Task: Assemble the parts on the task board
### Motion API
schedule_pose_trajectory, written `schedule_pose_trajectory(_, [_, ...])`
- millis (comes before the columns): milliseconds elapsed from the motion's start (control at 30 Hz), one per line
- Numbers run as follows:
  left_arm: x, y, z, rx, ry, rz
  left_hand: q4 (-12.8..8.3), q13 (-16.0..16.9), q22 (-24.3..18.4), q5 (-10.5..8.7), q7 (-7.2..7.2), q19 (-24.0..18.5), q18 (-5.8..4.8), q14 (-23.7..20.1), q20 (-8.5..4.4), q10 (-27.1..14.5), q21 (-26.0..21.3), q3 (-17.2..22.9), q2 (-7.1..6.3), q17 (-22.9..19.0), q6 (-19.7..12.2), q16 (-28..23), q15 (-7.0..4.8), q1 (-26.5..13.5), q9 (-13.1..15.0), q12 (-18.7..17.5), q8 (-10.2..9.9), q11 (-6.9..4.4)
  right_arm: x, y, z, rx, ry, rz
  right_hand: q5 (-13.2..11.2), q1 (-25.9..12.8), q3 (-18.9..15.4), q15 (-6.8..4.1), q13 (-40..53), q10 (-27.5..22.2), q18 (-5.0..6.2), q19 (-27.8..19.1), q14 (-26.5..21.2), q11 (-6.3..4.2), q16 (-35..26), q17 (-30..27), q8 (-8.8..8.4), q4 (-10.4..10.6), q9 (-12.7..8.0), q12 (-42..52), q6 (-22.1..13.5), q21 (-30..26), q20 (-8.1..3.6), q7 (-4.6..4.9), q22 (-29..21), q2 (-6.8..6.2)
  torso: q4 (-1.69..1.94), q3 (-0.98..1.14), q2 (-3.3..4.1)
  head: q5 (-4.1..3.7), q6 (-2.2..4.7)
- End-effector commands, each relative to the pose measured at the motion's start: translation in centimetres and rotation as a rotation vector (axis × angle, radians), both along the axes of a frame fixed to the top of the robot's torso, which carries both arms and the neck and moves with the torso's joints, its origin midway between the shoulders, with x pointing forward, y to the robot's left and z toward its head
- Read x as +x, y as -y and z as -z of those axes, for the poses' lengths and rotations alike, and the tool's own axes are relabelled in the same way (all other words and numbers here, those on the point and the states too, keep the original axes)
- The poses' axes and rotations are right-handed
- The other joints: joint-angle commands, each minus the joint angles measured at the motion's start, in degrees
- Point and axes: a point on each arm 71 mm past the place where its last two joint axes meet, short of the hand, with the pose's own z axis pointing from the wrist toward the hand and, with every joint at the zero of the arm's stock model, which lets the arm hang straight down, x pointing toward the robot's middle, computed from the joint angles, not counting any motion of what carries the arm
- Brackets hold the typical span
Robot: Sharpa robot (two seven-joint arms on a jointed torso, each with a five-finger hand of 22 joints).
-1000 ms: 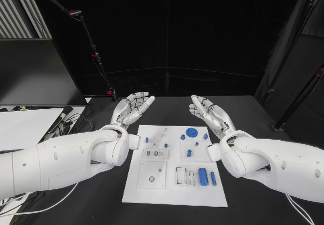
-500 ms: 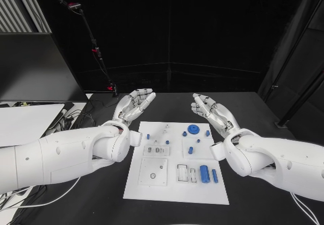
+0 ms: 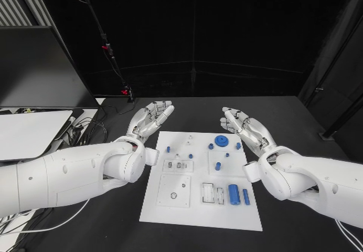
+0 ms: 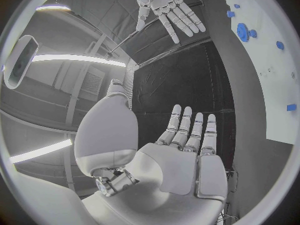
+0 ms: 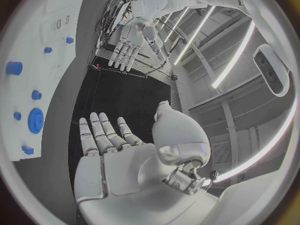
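The white task board point(image 3: 189, 215) lies in the middle of the black table. On it are small blue parts: a round gear-like piece point(image 3: 221, 140), a thick cylinder point(image 3: 234, 194), a thin pin point(image 3: 246, 196) and several small pegs point(image 3: 217, 166). My left hand point(image 3: 148, 118) hovers off the board's far left corner, fingers straight and apart, holding nothing. My right hand point(image 3: 243, 126) hovers off the far right corner, likewise spread and empty. The left wrist view shows my left hand point(image 4: 187, 150), the right hand point(image 4: 169, 7) and the board point(image 4: 275, 60). The right wrist view shows my right hand point(image 5: 103, 150), the left hand point(image 5: 128, 42) and the board point(image 5: 25, 60).
A white panel point(image 3: 27, 134) sits at the table's left with cables point(image 3: 79, 134) beside it. A thin stand with red clamps point(image 3: 109, 52) rises behind the table. Bare black table point(image 3: 193, 113) lies between and beyond the hands.
The camera has shifted, so the whole picture sits a little differently. Both hands keep the same spread, empty pose beside the board's far corners.
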Motion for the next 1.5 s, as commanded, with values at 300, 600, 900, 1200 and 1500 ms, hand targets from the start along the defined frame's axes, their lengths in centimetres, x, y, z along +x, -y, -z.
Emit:
schedule_pose_trajectory(300, [-1.2,-0.2,-2.5,-0.088,0.319,0.028,0.12,0.20,0.39,0.88,4.40,0.29,0.87,0.67,1.14,-0.38,0.12,0.13,0.41,0.06,-0.83,0.54,1.39,1.27,-0.36,0.10,-0.13,2.48,0.6,2.0,-1.0,-0.086,0.015,-0.022,0.21,2.18,-0.21,-1.96,-0.62,9.01,2.85,20.07,17.86,-0.70,6.68,-0.12,1.20,0.30,-1.00,5.81,-0.26,11.12,-0.42,3.23,6.25,-0.03,1.76,0.51,3.98,-0.63,-0.91])
schedule_pose_trajectory(600, [-1.0,0.3,-2.5,-0.084,0.323,0.026,0.09,0.32,0.86,0.64,5.84,0.77,0.86,1.25,2.08,0.65,0.51,1.86,2.35,0.16,-0.09,1.40,2.37,1.80,-0.35,0.89,0.46,3.93,2.5,3.3,-2.6,-0.271,0.087,-0.080,0.72,4.97,-1.07,-9.44,-1.02,9.31,7.22,38.49,47.00,-6.42,5.69,2.27,1.35,0.23,-2.13,4.53,-0.74,18.79,-3.46,-1.97,8.59,1.29,3.29,0.94,5.34,-1.43,-1.60])
schedule_pose_trajectory(900, [-0.8,0.7,-2.3,-0.081,0.323,0.032,0.07,0.28,1.02,0.52,6.34,0.83,0.90,1.42,2.43,0.99,0.68,2.86,3.54,0.17,0.17,1.67,2.70,2.19,-0.42,1.23,0.71,4.42,4.9,3.8,-3.9,-0.433,0.141,-0.090,4.62,10.85,-2.24,-12.67,-0.85,15.74,3.27,63.12,76.36,-8.77,49.74,59.54,12.00,0.08,-1.20,6.41,9.97,55.32,-8.23,2.23,40.67,1.82,4.24,1.11,6.27,-2.96,-1.61])
schedule_pose_trajectory(1200, [-0.8,0.9,-1.9,-0.076,0.315,0.038,0.05,0.22,1.09,0.47,6.61,0.77,0.92,1.48,2.60,1.07,0.78,3.57,4.41,0.16,0.23,1.80,2.89,2.32,-0.52,1.41,0.82,4.67,6.3,3.3,-3.8,-0.638,0.226,-0.119,3.98,24.86,0.69,-13.05,-1.15,34.47,-3.51,77.99,79.97,-10.00,56.37,76.99,8.80,-2.65,-1.24,4.08,34.44,84.63,-7.51,3.71,85.09,0.23,4.59,1.04,6.77,-4.06,-1.40])
schedule_pose_trajectory(1500, [-0.7,1.0,-1.7,-0.076,0.311,0.043,0.03,0.16,1.15,0.44,6.77,0.73,0.92,1.49,2.69,1.05,0.86,4.05,4.99,0.15,0.22,1.85,3.00,2.37,-0.60,1.52,0.88,4.83,7.0,2.5,-3.1,-0.954,0.316,-0.116,0.08,37.35,4.92,-16.12,-1.18,34.80,-3.39,77.67,80.44,-12.19,56.80,80.20,0.53,-7.58,-1.32,-4.33,40.28,84.48,-10.18,0.77,84.65,-1.77,4.52,0.96,5.98,-4.63,-2.29])
